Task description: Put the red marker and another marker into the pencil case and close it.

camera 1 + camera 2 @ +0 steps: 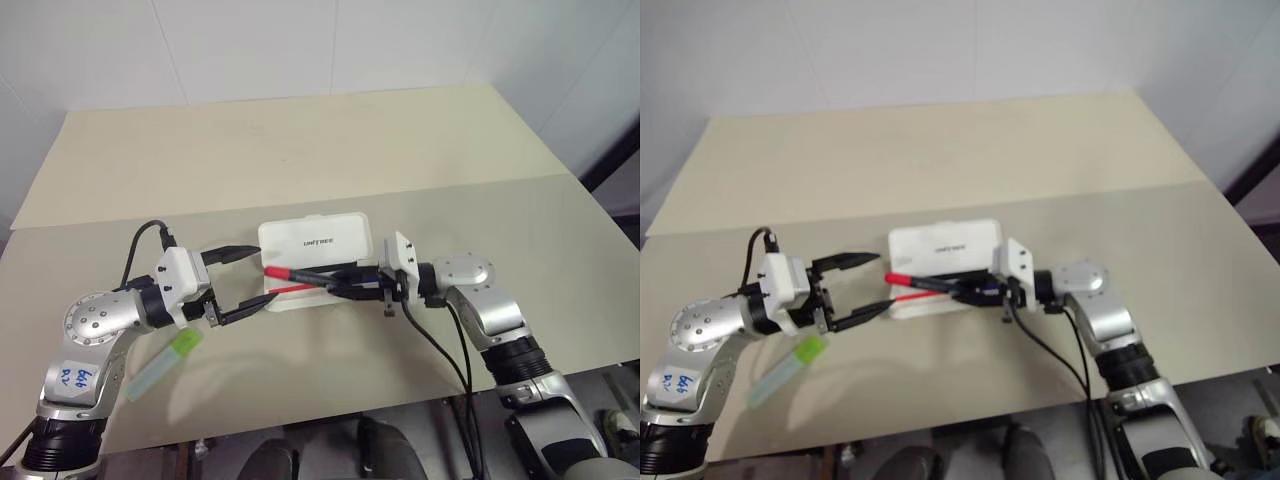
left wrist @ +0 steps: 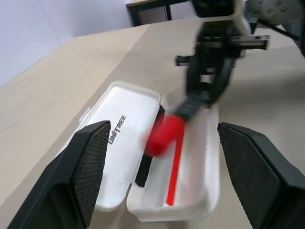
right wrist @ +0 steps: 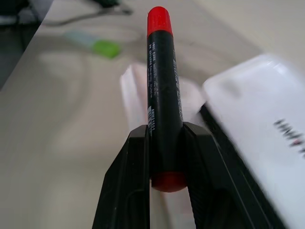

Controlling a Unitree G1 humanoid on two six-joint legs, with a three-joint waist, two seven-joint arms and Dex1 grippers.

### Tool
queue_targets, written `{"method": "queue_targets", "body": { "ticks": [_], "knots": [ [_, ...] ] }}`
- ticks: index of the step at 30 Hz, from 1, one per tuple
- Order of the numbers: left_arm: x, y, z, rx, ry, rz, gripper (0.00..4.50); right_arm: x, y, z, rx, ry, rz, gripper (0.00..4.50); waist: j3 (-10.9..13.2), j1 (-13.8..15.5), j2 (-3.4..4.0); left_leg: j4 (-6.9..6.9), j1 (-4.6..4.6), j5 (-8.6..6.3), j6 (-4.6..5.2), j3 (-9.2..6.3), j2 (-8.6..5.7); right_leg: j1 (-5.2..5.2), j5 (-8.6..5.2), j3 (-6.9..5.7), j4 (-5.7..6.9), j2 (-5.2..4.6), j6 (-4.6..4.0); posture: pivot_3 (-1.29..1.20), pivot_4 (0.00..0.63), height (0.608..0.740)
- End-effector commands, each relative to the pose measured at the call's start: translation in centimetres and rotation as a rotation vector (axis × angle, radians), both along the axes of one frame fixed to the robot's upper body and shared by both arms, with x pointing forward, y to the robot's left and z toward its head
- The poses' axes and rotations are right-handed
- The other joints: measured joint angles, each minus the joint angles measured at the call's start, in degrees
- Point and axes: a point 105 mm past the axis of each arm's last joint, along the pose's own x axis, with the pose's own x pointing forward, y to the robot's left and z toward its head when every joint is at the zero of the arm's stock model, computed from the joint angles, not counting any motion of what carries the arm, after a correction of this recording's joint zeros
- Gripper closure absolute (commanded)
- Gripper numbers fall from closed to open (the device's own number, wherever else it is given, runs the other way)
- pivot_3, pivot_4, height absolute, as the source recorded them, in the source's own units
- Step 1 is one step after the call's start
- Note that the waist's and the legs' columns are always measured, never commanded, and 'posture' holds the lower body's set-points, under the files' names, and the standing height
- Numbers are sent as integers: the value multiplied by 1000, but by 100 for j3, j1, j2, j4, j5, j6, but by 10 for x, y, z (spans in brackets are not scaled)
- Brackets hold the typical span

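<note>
The pencil case (image 1: 316, 255) lies open at the middle of the beige surface (image 1: 300, 150), its lid folded back toward twelve o'clock and its tray toward six. On the lid, small dark letters read "UNITREE", right way up in the head views and running sideways along the lid in the left wrist view. A thin red stick (image 2: 174, 168) lies along the tray floor; the left wrist view shows it plainly, while from the head it is a short red line at the tray's front edge.

The right gripper (image 1: 335, 282) reaches in from three o'clock, its fingers (image 3: 136, 167) closed on the red marker (image 1: 300, 273), which hangs low over the tray with its red end pointing toward nine o'clock. The right wrist view shows what the head views do not: the barrel is black with red ends, and fine pale print runs along it, too small to read.

The left gripper (image 1: 243, 285) sits at nine o'clock of the case, fingers (image 2: 86, 167) spread wide and holding nothing.

The other marker (image 1: 165, 360), pale with a lime-green end, lies on the surface at about seven o'clock of the case, well apart from it. A blue handwritten label (image 1: 74, 376) on the left arm is not legible.
</note>
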Motion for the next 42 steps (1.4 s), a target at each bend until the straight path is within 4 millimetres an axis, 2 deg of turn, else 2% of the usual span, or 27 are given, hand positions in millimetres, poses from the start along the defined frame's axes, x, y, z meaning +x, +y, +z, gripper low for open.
{"method": "queue_targets", "body": {
  "ticks": [1,15,17,25,30,42],
  "knots": [
    [-5,1,11,14,-47,-8,648,-3,-3,0,-32,-61,39,3864,0,-1,-1,0,0,0,0,0,0,0,0,1,0,1,0,0,150,740],
    [-2,-2,9,14,-51,1,648,6,-11,-25,-187,-195,77,3864,-1,-1,-2,0,2,-2,-3,0,-1,0,1,-2,0,1,-1,0,150,740],
    [-2,-5,8,10,-50,-3,648,10,-11,-23,-203,-235,84,3864,-1,-2,-2,1,3,-2,-3,1,0,0,1,-2,0,1,-1,0,150,740],
    [-4,-8,7,3,-47,6,648,17,-3,2,-173,-340,123,3864,-1,-8,-2,5,5,-2,-4,1,2,1,3,0,0,6,-4,0,150,740],
    [-4,-9,7,-11,-46,18,648,17,0,16,-118,-317,120,3864,-1,-3,-1,1,5,-2,-4,-3,2,-1,3,-2,1,6,-5,0,150,740],
    [-5,-6,3,23,-29,13,648,50,-21,0,-278,-462,16,3864,-1,-21,-1,2,6,-3,-5,2,-2,-2,5,-3,0,10,-8,0,150,740]
  ]
}}
